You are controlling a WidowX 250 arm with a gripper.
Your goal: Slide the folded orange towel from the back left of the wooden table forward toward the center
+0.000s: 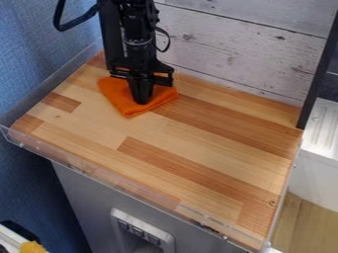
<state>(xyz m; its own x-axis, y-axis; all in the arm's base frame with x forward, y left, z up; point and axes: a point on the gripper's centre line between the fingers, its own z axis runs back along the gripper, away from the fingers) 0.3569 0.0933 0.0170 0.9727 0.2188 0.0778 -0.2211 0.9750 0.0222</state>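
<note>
Wooden tabletop [198, 153], supporting one orange cloth [118, 95], folded, lying flat near the rear wall [224, 52], with black claw [141, 101] upright over it, perhaps to pin it; whether wide or narrow, cannot tell.

**Orange cloth [117, 97] lies near the back of the wooden counter [204, 136]**

From where I'm standing, it's a plain, bright orange piece, spread low on the wood with one corner pointing toward the front edge. It sits left of the middle, near the whitewashed plank wall [231, 57], its front edge looking doubled over.
</note>
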